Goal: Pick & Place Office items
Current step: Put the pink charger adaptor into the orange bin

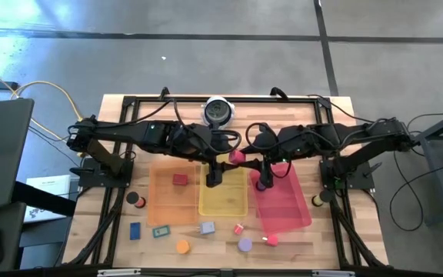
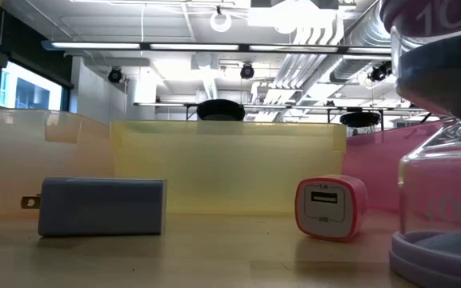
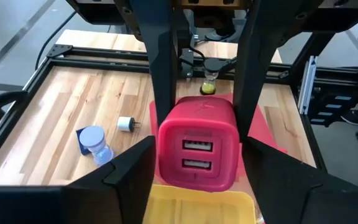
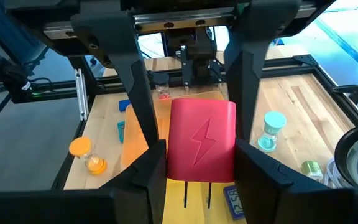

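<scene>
A red plug-in charger [image 1: 237,156] hangs in the air over the yellow tray [image 1: 223,198], between both grippers. Its USB face [image 3: 197,154] looks toward the left arm. Its lightning-bolt side [image 4: 201,140] and its prongs [image 4: 196,194] are turned toward the right arm. My right gripper [image 4: 199,149] comes in from the table's right and is shut on the charger. My left gripper [image 3: 197,146] comes from the table's left and is open. Its fingers stand close on either side of the charger. My right gripper pinches the red charger between its two fingers on two opposite side faces [image 4: 173,146], at the prong end. The fingers come from the table's right, slanting a little downward. The charger is lifted clear above the yellow tray, with its prongs toward this gripper.
An orange tray [image 1: 164,201] holding a red piece [image 1: 179,179] and a red tray [image 1: 287,206] flank the yellow one. Several small items lie along the near edge, among them a grey-blue plug [image 2: 102,206], a pink-white charger [image 2: 330,208] and a purple sand timer [image 2: 446,160]. A silver round object [image 1: 218,111] sits at the far edge.
</scene>
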`<control>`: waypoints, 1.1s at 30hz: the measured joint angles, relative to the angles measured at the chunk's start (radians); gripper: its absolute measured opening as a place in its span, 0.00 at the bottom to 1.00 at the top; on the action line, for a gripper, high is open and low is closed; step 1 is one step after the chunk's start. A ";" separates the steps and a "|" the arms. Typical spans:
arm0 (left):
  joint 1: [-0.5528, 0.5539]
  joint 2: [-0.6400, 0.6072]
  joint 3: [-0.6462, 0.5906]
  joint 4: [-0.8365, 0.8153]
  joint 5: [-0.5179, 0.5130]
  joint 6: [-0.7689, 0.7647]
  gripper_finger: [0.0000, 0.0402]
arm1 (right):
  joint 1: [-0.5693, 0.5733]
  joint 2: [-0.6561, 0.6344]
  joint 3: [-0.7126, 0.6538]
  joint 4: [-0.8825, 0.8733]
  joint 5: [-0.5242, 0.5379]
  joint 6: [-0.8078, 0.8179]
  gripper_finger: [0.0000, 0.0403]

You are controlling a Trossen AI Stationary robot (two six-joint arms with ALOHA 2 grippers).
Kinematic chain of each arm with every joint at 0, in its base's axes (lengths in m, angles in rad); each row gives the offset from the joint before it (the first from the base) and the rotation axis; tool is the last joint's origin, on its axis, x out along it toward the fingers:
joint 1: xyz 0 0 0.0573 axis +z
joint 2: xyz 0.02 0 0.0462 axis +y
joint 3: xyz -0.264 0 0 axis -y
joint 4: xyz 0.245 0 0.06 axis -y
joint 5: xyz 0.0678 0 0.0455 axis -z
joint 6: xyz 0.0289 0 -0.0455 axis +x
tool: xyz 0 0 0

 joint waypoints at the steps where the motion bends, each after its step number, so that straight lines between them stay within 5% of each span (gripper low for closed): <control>1: 0.000 0.000 0.000 0.000 0.000 0.000 0.53 | 0.000 0.000 0.000 0.000 0.001 0.000 0.34; 10: -0.010 -0.001 0.000 -0.004 0.010 0.018 0.36 | 0.001 0.000 0.000 -0.001 -0.009 -0.009 0.34; 23: -0.011 -0.001 0.000 -0.004 -0.010 0.020 0.36 | 0.000 0.000 0.000 -0.001 -0.009 0.027 0.44; 33: -0.008 -0.001 0.000 -0.006 -0.015 0.018 0.36 | 0.001 -0.027 0.000 -0.044 0.131 0.017 0.45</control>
